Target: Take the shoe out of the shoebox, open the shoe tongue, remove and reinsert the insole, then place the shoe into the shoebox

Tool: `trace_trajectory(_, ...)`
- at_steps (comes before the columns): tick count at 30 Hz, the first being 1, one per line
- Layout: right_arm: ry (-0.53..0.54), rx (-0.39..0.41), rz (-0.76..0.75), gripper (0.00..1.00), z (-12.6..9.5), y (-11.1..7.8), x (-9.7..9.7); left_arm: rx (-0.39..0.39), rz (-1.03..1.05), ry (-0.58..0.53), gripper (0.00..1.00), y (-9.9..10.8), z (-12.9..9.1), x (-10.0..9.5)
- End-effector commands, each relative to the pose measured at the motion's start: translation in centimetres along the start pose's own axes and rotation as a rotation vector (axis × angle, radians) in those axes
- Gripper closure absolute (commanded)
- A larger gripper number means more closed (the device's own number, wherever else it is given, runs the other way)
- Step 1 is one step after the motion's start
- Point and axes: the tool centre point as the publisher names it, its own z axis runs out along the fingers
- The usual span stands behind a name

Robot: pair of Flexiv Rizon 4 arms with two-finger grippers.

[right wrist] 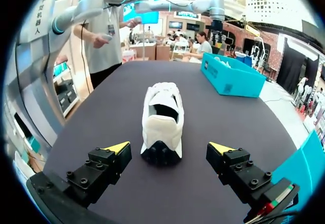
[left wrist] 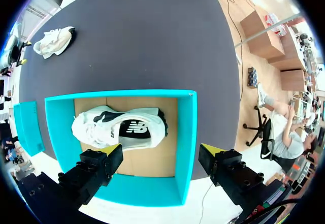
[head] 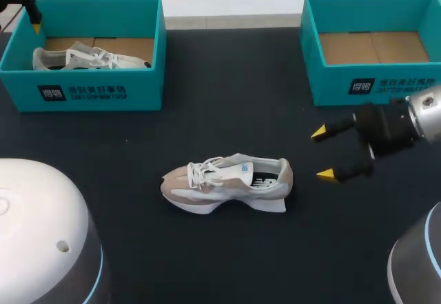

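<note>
**Shoe out on the table**

Standing on its sole on the dark table (head: 227,76), well apart from the left box (head: 83,90) and the right box (head: 372,83): the shoe (head: 227,183), heel toward the right gripper (head: 329,154). Spread wide there, holding nothing, near the heel but not touching. Same with the left gripper (left wrist: 162,150): wide open, holding nothing, hanging over the left box and the second shoe (head: 89,58) inside. Something dark in the table shoe, maybe the insole (head: 265,181).

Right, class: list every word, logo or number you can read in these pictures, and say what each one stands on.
Left box, front: square logo and a row of characters, too small to read.
Right box, front: same print, too small to read.
Boxed shoe, insole: white logo, no readable words.
Table shoe, tongue tag: blue, too blurred to read.
</note>
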Motion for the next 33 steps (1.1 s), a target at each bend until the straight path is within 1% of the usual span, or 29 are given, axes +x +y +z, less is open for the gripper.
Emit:
trace_trajectory(1,-0.038,-0.071,-0.002,0.00,1.2,-1.7,0.7,-0.003,0.000,0.001,0.00,-0.2,0.0,0.0)
trace_trajectory(3,-0.049,-0.056,-0.013,0.00,1.7,-2.5,0.9,-0.003,0.000,0.001,0.00,-0.2,0.0,0.0)
trace_trajectory(5,-0.050,-0.073,0.006,0.00,2.1,-3.0,1.1,-0.003,0.000,0.001,0.00,-0.2,0.0,0.0)
trace_trajectory(6,-0.053,-0.057,0.017,0.00,2.3,-3.3,1.2,-0.003,0.000,0.001,0.00,-0.2,0.0,0.0)
trace_trajectory(8,-0.048,-0.061,0.056,0.00,3.0,-4.0,1.6,-0.003,0.000,0.001,0.00,-0.2,0.0,0.0)
trace_trajectory(11,-0.061,-0.065,0.080,0.00,3.8,-4.4,1.8,-0.003,0.000,0.001,0.00,-0.2,0.0,0.0)
trace_trajectory(14,-0.069,-0.076,0.097,0.00,4.6,-4.3,2.0,-0.003,0.000,0.001,0.00,-0.2,0.0,0.0)
trace_trajectory(21,-0.064,-0.093,0.117,0.00,6.7,-3.4,3.6,-0.003,0.000,0.001,0.00,-0.2,0.0,0.0)
trace_trajectory(24,-0.068,-0.101,0.125,0.00,7.4,-3.1,3.7,-0.003,0.000,0.001,0.00,-0.2,0.0,0.0)
trace_trajectory(33,-0.059,-0.116,0.109,0.00,8.8,-1.9,2.8,-0.003,0.000,0.001,0.00,-0.2,0.0,0.0)
